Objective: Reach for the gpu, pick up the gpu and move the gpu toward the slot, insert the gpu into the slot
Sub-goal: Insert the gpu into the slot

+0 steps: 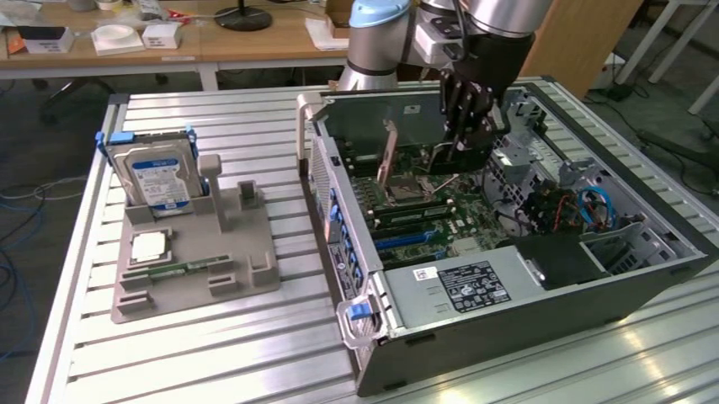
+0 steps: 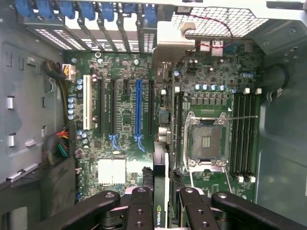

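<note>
The gpu (image 2: 160, 184) shows edge-on in the wrist view as a thin dark card, and its grey metal end bracket (image 2: 168, 45) reaches toward the blue latches at the case's rear. My gripper (image 2: 163, 203) is shut on it, one black finger (image 2: 140, 206) on each side. The card hangs above the motherboard, between the long blue slot (image 2: 138, 108) and the CPU socket (image 2: 206, 141), and runs parallel to the slot. In the exterior view the gripper (image 1: 463, 147) is lowered inside the open computer case (image 1: 337, 278) with the dark gpu (image 1: 447, 160) below its fingers.
Memory slots (image 2: 242, 132) lie beyond the socket. Cable bundles (image 2: 60, 143) and a drive cage line the case walls. On the table at the exterior view's left, a grey holder (image 1: 191, 261) carries a silver hard drive with blue rails (image 1: 157, 172) and a small green memory stick (image 1: 180, 269).
</note>
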`<state>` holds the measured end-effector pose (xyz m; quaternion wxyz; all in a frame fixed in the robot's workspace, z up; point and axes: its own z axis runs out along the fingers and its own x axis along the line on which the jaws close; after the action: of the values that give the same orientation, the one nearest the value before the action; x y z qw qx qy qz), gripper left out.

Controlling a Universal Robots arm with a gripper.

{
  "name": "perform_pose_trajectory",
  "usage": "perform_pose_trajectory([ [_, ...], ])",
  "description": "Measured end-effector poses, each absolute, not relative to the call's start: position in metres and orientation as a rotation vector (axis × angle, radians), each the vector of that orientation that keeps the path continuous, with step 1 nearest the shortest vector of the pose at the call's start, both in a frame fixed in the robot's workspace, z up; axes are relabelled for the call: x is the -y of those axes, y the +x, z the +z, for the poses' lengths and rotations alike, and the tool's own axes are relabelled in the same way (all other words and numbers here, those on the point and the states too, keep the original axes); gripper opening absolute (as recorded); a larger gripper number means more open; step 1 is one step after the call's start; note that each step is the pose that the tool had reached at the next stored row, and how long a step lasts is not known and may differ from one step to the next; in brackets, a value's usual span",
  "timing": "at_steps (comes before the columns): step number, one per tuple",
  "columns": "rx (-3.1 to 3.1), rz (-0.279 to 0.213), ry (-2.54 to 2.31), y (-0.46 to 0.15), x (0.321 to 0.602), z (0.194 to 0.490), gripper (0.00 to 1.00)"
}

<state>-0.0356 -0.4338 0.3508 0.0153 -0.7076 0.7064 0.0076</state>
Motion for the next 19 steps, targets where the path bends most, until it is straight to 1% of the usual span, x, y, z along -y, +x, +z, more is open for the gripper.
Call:
perform_pose_trajectory([
  [9,-2.198,0.024,-2.202,-0.036,0.454,0.350,0.26],
  [19,-2.198,0.024,-2.202,-0.049,0.456,0.341,0.26],
])
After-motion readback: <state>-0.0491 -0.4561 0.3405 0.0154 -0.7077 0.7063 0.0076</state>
